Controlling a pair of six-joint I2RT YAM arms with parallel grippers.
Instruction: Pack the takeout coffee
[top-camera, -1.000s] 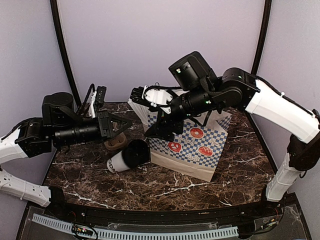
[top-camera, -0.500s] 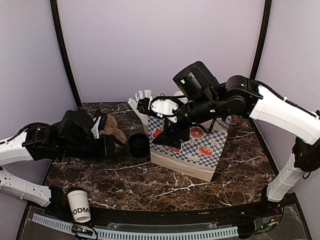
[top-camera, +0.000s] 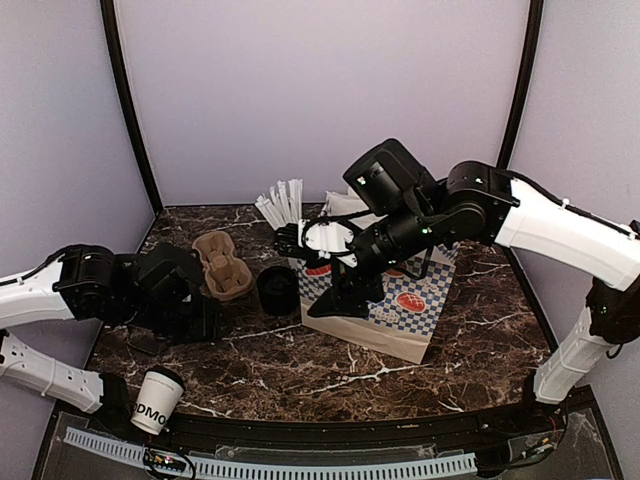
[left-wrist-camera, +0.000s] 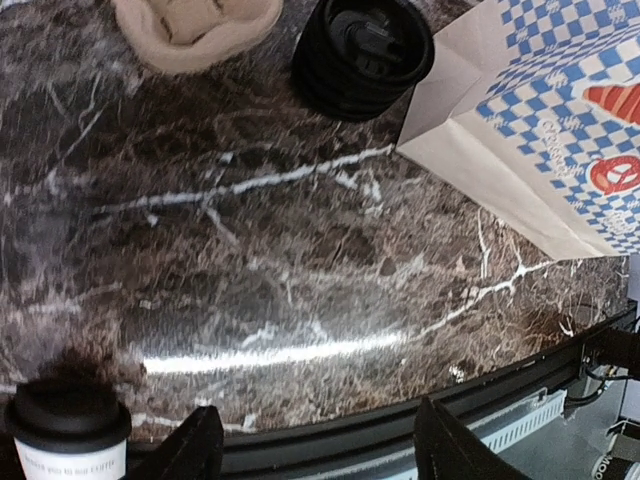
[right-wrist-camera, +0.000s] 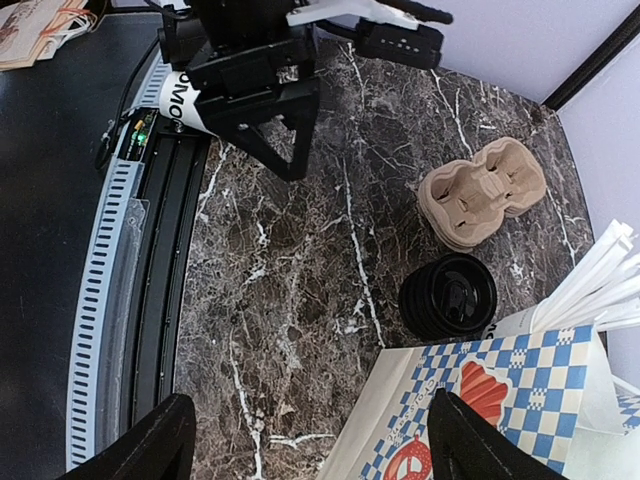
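The takeout coffee (top-camera: 157, 400), a white paper cup with dark lettering and its black lid on, lies on its side at the table's front left edge. In the left wrist view the cup (left-wrist-camera: 68, 440) sits at the bottom left, beside my left gripper (left-wrist-camera: 320, 452), not between its fingers. My left gripper (top-camera: 205, 318) is open and empty, well above the marble just behind the cup. My right gripper (top-camera: 338, 300) hangs open and empty in front of the checkered paper bag (top-camera: 405, 305). From the right wrist, the cup (right-wrist-camera: 178, 100) is partly hidden behind the left gripper (right-wrist-camera: 285, 130).
A stack of black lids (top-camera: 277, 288) stands by the bag's left corner, and the brown pulp cup carrier (top-camera: 222, 265) lies behind it. White straws (top-camera: 281, 204) stick up behind the bag. The table's front rail (top-camera: 300, 465) runs right by the cup.
The cup has gone from the table's middle to the front left edge. My left gripper has opened and drawn back to the left. The right gripper has dipped a little lower before the bag.
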